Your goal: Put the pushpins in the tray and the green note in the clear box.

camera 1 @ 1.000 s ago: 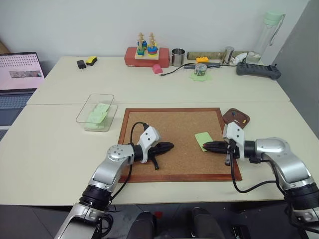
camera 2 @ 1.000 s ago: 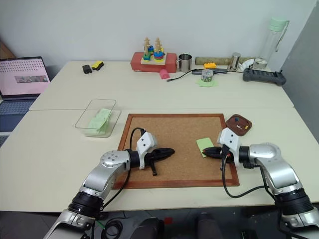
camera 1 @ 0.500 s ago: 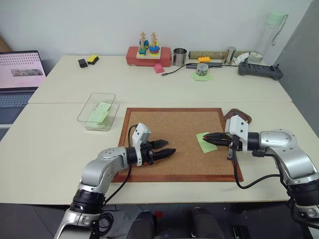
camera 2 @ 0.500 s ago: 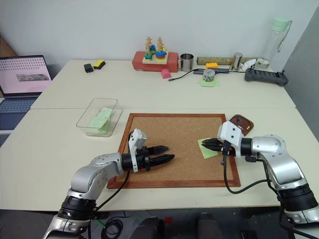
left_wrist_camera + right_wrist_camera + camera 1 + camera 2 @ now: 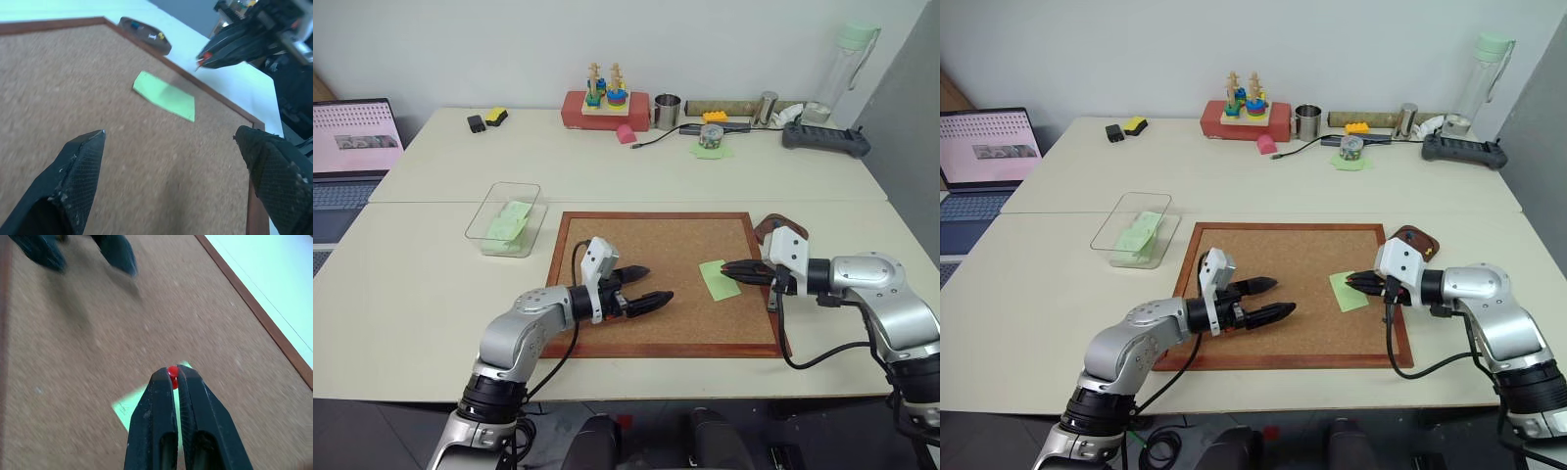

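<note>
A pale cream bench (image 5: pixel 440 284) spans the frame, with a seam running across its middle. At centre lies a wood-framed corkboard (image 5: pixel 646 255). At the left edge an open laptop (image 5: pixel 347 147) shows a pinkish screen. Along the top, from left to right, stand a small black block (image 5: pixel 474 124) touching a yellow one (image 5: pixel 493 117), a red box (image 5: pixel 603 109) carrying a coloured ring-stacking toy (image 5: pixel 604 86), a pink piece (image 5: pixel 626 135), a metal cup (image 5: pixel 666 112), a small round tin (image 5: pixel 709 136) on green paper, a brown roll (image 5: pixel 724 106), a dark power strip (image 5: pixel 824 140), and, upper right, a tall clear bottle with a green lid (image 5: pixel 850 61).
</note>
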`<action>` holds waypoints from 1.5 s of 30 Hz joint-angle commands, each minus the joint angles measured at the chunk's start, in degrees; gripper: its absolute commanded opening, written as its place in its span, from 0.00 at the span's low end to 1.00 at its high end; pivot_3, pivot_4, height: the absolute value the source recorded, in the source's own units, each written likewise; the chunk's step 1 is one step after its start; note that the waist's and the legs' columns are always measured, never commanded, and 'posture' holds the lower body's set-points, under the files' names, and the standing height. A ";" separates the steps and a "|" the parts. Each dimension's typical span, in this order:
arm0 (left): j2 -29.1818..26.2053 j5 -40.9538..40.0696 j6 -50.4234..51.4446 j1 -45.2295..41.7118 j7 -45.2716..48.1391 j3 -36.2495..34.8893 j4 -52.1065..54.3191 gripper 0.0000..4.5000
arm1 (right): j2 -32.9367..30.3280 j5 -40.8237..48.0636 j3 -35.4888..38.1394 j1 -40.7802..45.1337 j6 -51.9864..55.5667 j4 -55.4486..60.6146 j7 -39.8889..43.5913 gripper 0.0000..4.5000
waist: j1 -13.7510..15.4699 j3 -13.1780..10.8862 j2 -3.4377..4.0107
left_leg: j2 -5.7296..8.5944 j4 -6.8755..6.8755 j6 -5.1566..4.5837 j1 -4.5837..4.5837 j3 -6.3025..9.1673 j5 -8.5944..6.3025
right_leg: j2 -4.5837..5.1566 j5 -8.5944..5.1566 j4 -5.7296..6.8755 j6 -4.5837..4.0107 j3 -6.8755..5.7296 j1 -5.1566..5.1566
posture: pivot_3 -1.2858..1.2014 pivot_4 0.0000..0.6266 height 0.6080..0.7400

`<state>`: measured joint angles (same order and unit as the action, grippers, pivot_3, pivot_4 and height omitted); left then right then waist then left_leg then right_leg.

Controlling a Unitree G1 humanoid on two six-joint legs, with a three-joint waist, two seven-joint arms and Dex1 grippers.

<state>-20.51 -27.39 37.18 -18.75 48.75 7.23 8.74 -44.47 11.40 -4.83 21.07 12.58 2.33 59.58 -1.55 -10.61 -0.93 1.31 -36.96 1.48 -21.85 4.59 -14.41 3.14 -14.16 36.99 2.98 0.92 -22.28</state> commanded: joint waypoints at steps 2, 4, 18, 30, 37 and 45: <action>-0.76 2.14 -3.70 -1.47 1.23 2.87 3.32 1.00 | 0.62 -6.72 4.33 4.16 -1.54 -9.92 -12.43 0.00 | -0.07 0.00 -0.01 | 0.01 0.00 0.00 0.00 -0.06 0.01 | 0.00 0.00 0.00 -0.01 0.01 -0.01 | 0.52 0.24 1.00; -0.69 2.33 -4.39 -1.96 1.53 3.49 4.04 1.00 | 1.70 -8.00 5.53 5.99 -0.23 -13.57 -17.19 0.00 | -0.06 -0.01 0.00 | 0.01 -0.01 0.01 0.00 -0.10 0.01 | -0.01 0.01 0.01 -0.02 0.02 -0.01 | 0.52 0.24 1.00; -0.90 2.54 -6.65 -4.71 1.64 5.04 11.07 1.00 | 4.86 -9.12 6.27 13.01 4.19 -27.47 -24.00 0.06 | -0.18 -0.02 -0.01 | 0.02 0.00 0.00 -0.04 -0.16 0.01 | -0.01 0.01 0.01 -0.02 0.03 -0.03 | 0.52 0.24 1.00; -1.21 5.27 -8.74 -3.78 0.67 6.29 8.74 1.00 | 3.79 -7.34 7.66 12.72 4.98 -23.77 -21.20 0.58 | -0.16 -0.02 0.00 | 0.03 0.00 -0.01 -0.04 -0.16 0.01 | -0.02 0.01 0.02 -0.02 0.03 -0.02 | 0.52 0.24 1.00; -0.21 8.79 -11.20 -5.07 -0.04 8.23 3.77 1.00 | -1.74 -1.08 7.96 7.50 5.17 -10.30 -8.15 0.58 | -0.09 -0.04 0.02 | 0.04 0.01 -0.01 -0.05 -0.12 0.00 | -0.03 0.00 0.00 -0.01 -0.01 -0.02 | 0.52 0.24 1.00; 2.92 13.57 -15.41 -9.97 1.11 11.89 -7.88 1.00 | -9.43 14.18 10.31 -6.45 18.02 15.57 4.93 0.58 | 0.27 -0.05 0.00 | 0.03 -0.02 -0.01 -0.07 -0.05 0.00 | -0.02 -0.02 0.00 0.04 -0.06 0.01 | 0.52 0.24 1.00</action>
<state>-18.55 -14.70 23.35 -27.14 49.52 18.27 1.74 -52.65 22.25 2.96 15.30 28.07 12.61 63.67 -1.27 -10.66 -0.93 1.34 -37.00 1.46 -21.92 4.54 -14.41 3.12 -14.24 36.98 3.11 0.86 -22.27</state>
